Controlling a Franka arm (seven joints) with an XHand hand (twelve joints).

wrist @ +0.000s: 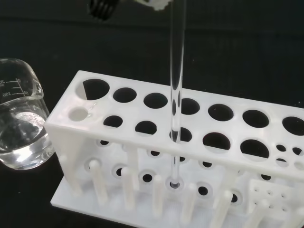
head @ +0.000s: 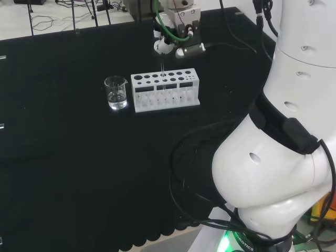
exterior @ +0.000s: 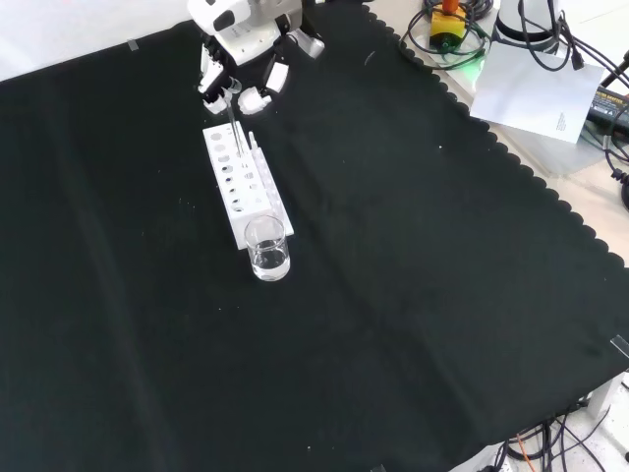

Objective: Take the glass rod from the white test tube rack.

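Rod (wrist: pixel 176 80) stands upright in a front-row hole of the rack (wrist: pixel 142 156), lower end seated in the base plate. In the front view I see the robot hand (exterior: pixel 241 59) directly over the rack with fingers curled round the rod's top, so I log it as grasping the rod. Beaker (head: pixel 116 93) with clear liquid sits just beside the rack's end on the worktop (head: pixel 79 168). My reading: grasp made, lift not yet done; rod must come straight up, clear of the hole.
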